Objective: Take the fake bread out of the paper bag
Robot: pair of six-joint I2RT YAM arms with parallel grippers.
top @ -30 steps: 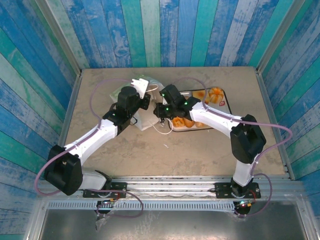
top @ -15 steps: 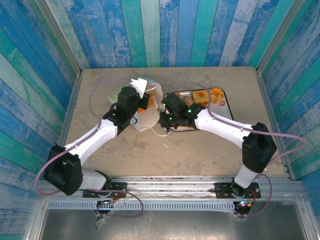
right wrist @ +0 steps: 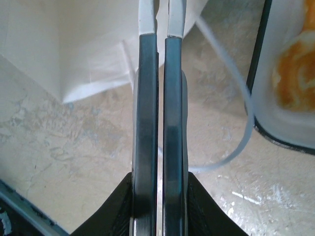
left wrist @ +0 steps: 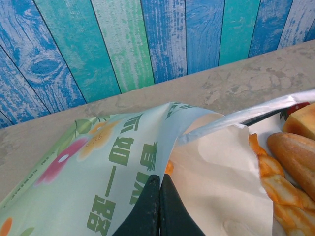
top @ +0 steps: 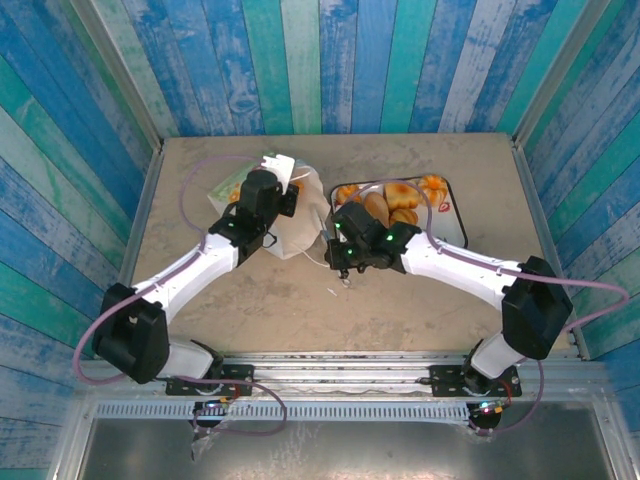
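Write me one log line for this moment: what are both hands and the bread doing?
left hand: shut on paper bag | right hand: shut beside loop handle | fake bread: pieces on tray

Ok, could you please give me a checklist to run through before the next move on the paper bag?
1. Left end effector shut on the paper bag at its rim: ok.
2. Right end effector shut: ok.
3. Right end effector actually pinching the loop handle: cannot tell.
4. Fake bread lying in the strawberry-print tray: ok.
5. Paper bag emptied: cannot tell, its inside is hidden.
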